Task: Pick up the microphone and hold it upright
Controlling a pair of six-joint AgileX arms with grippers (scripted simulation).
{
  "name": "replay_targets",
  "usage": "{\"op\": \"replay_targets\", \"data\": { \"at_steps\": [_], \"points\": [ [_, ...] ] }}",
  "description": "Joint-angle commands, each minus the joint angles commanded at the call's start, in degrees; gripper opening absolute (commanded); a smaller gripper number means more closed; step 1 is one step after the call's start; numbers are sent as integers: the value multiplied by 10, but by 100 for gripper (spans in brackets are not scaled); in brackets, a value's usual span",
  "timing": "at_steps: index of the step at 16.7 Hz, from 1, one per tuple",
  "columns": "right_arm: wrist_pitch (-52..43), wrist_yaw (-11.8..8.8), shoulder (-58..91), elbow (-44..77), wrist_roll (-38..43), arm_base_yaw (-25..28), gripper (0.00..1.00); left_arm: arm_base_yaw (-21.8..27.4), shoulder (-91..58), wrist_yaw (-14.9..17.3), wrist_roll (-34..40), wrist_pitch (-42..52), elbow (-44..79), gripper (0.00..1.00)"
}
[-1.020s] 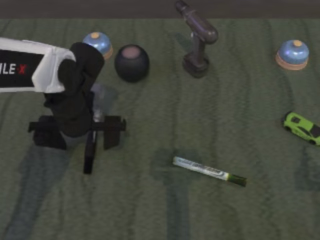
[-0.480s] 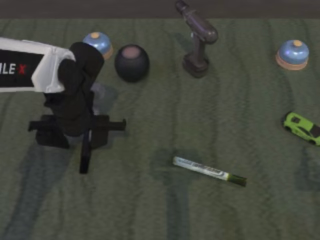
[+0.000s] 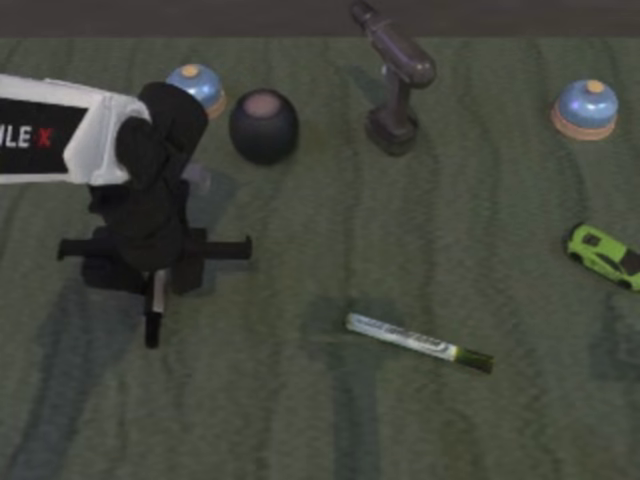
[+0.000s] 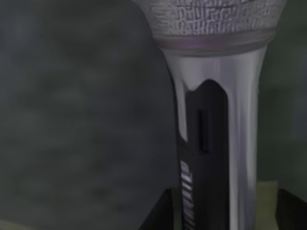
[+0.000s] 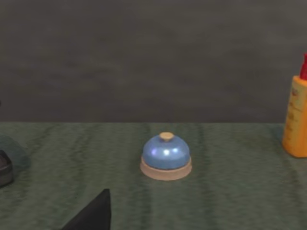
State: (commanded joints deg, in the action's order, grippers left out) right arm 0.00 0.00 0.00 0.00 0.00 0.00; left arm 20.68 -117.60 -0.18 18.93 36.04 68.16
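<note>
The microphone (image 3: 152, 315) sits clamped between the jaws of our left gripper (image 3: 160, 270) on the top view's left side of the table, its black handle poking out below the jaws toward the near edge. In the left wrist view the microphone (image 4: 216, 120) fills the picture, mesh head at one end, silver neck and black switch panel running down to where the dark fingers (image 4: 158, 218) flank it on either side, so the jaws are closed on the handle. From above the microphone shows at about full length, so it lies about flat rather than steep at the green cloth (image 3: 320, 420); exact tilt we cannot tell. Just behind the jaws is a blue bell (image 3: 196, 86), and a round black speaker (image 3: 263, 125) sits beside that. Further right of the jaws a dark power drill (image 3: 395, 80) lies at the far edge. A white-and-green marker (image 3: 418, 342) lies well apart to the right of the jaws, nearer us. A second blue bell (image 3: 586, 108) and a green toy car (image 3: 603, 255) sit at the table's right side. Our right gripper is out of the top view; its wrist view shows a bell (image 5: 165, 155), an orange bottle (image 5: 296, 122) and one dark fingertip (image 5: 93, 213), jaw state not tellable.
</note>
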Motion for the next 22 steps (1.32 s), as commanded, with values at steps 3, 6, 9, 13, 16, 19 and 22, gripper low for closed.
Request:
{"op": "replay_targets", "data": {
  "at_steps": [3,6,9,13,16,19,22],
  "points": [
    [0,0,0,0,0,0,100,-1,37,-17,-16,14,9,0],
    [0,0,0,0,0,0,100,-1,48,5,-29,-39,0,0],
    [0,0,0,0,0,0,100,-4,69,44,-52,-140,-24,0],
    [0,0,0,0,0,0,100,-11,106,112,-90,-329,-74,0],
    [0,0,0,0,0,0,100,-17,142,167,-123,-492,-119,0],
    [0,0,0,0,0,0,100,-23,184,219,-154,-641,-161,0],
    [0,0,0,0,0,0,100,-28,223,260,-181,-748,-192,0]
  ]
}}
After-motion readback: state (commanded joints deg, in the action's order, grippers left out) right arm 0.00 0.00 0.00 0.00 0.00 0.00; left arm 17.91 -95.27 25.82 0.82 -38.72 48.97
